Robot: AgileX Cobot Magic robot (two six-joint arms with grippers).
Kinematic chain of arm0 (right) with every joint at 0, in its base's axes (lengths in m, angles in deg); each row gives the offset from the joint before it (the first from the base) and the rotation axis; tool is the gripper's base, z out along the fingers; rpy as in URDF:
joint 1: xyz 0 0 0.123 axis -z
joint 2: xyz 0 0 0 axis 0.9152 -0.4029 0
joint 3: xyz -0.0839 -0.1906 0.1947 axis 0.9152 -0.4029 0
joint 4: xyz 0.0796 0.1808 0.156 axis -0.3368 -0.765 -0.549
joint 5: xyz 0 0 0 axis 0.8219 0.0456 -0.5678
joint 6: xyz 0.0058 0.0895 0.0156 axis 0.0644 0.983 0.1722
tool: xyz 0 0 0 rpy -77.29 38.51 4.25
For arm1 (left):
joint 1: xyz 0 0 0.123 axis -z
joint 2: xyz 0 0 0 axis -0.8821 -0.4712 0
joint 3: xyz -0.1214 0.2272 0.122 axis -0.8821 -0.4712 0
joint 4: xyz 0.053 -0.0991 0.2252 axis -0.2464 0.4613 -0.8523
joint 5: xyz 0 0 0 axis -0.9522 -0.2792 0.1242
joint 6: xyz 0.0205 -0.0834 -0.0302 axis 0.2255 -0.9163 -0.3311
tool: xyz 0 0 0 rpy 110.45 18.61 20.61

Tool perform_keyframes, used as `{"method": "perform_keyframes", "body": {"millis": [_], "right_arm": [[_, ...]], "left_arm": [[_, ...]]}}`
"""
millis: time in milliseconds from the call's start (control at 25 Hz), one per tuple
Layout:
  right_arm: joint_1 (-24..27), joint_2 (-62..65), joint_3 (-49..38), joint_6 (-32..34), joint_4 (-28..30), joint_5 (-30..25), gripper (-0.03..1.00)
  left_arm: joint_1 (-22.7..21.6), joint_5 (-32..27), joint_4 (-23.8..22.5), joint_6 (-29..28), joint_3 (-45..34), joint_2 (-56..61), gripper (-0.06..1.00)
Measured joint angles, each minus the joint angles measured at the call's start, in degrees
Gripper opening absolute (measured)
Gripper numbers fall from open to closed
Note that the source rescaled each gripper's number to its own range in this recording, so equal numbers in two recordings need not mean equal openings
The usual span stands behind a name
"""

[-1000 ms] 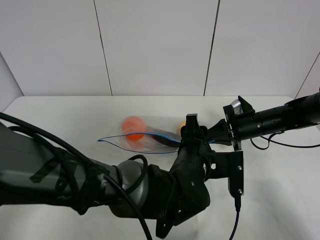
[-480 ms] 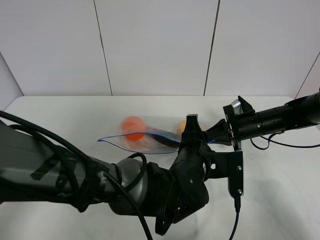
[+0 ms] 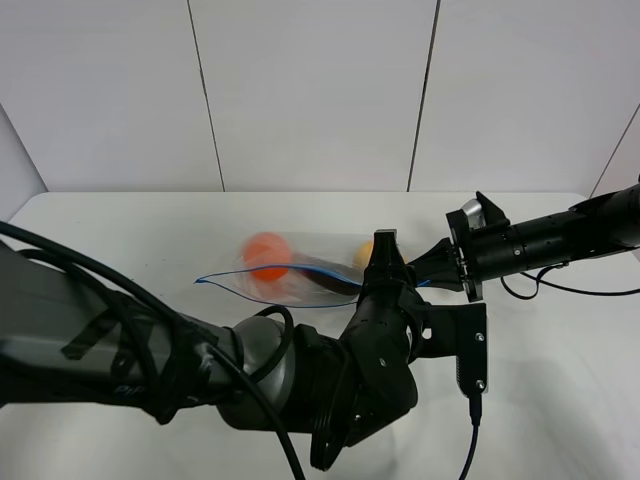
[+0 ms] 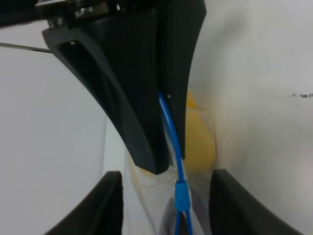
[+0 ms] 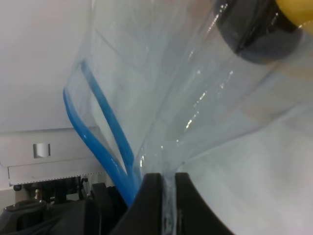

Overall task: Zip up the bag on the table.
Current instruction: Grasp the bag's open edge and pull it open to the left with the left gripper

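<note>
right gripper (image 5: 164, 182) clamped on right end of bag (image 3: 290, 281) on counter (image 3: 120, 232); left gripper (image 4: 166, 196) half-spread, jaws either side of blue zipper strip (image 4: 170, 128).

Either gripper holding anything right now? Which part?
Right gripper pinches the clear plastic zip bag at its edge beside the blue zipper strip. Left gripper straddles the strip, open.

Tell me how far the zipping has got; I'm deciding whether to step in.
Done: the right pincer is shut on the bag's edge, anchoring it. In hand: the left pincer straddles the blue slider, jaws apart. Left: the zipper tracks gape apart, so the closing pull remains.
</note>
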Motion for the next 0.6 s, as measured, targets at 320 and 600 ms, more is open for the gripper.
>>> {"method": "perform_keyframes", "body": {"millis": [320, 600], "right_arm": [[0.0, 0.0, 0.0, 0.0, 0.0, 0.0, 0.0], [0.0, 0.0, 0.0, 0.0, 0.0, 0.0, 0.0]], "left_arm": [[0.0, 0.4, 0.0, 0.0, 0.0, 0.0, 0.34], [-0.6, 1.4, 0.0, 0.0, 0.0, 0.0, 0.32]]}}
